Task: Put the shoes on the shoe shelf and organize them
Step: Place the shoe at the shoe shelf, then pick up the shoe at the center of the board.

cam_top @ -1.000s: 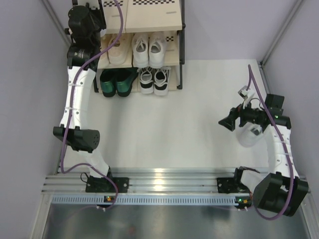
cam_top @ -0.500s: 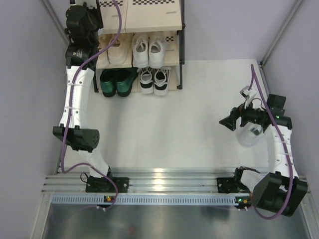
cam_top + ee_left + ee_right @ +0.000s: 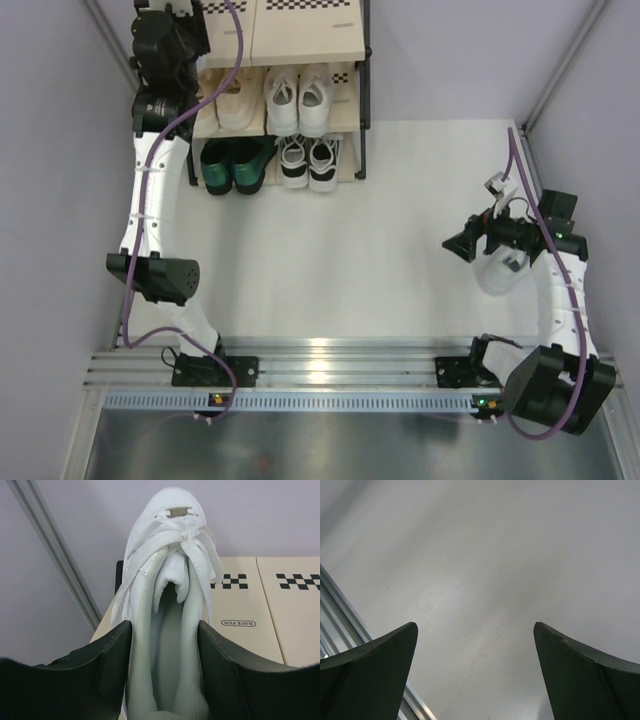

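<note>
Start at the near edge. Both arm bases are bolted to the metal rail (image 3: 330,360) at the front of the table (image 3: 350,250).

The right arm (image 3: 560,290) rises from its base and runs away from you along the right side. Its wrist is turned inward, so the right hand (image 3: 474,625) points left above the bare table. The fingers are spread wide and nothing sits between them.

The left arm (image 3: 150,200) folds back to a low elbow near the left wall. From there it stretches far forward, fully extended, up to the top left corner of the shoe shelf (image 3: 300,40).

In the left wrist view, the left hand (image 3: 164,627) straddles the heel opening of a white sneaker (image 3: 170,555). One finger lies close against each side of the collar. You cannot tell whether the fingers are pressing or have let go. The sneaker sits at the left end of the top board with its toe pointing at the back wall.

On the middle board, beige sneakers (image 3: 235,100) stand to the left of small white sneakers (image 3: 298,100). On the bottom board, dark green shoes (image 3: 232,165) stand to the left of black-and-white sneakers (image 3: 308,160).
</note>
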Robot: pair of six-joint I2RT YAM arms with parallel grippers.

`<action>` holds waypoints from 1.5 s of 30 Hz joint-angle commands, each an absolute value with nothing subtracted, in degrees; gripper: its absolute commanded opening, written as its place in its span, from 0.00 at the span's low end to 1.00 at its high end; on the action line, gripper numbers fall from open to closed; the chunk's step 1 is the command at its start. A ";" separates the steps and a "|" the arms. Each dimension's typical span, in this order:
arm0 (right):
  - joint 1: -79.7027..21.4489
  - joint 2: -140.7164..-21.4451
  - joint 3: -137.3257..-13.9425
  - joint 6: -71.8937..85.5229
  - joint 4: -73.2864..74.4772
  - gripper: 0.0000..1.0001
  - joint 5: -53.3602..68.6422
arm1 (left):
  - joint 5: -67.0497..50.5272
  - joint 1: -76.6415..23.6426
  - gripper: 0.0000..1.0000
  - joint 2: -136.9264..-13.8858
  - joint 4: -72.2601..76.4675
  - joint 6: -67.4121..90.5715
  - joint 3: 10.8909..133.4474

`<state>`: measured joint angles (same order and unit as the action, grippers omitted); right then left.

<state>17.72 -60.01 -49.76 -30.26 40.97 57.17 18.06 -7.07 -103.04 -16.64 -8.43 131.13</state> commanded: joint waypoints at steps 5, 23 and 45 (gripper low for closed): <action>19.07 -59.15 -49.92 -31.38 40.34 0.99 59.85 | 18.37 -6.42 0.64 -101.34 -4.66 -7.38 132.80; 19.60 -59.33 -50.18 -31.82 40.52 0.99 59.24 | 16.44 -6.06 0.91 -92.38 -10.28 -0.18 130.18; 22.76 -59.06 -56.95 -25.65 37.87 0.99 31.48 | -11.77 -6.06 0.98 -34.38 -22.06 32.68 48.02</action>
<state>20.71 -58.11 -52.45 -22.55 34.61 35.92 -4.34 -6.35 -38.52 -21.23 24.93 54.63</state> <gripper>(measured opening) 0.993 0.984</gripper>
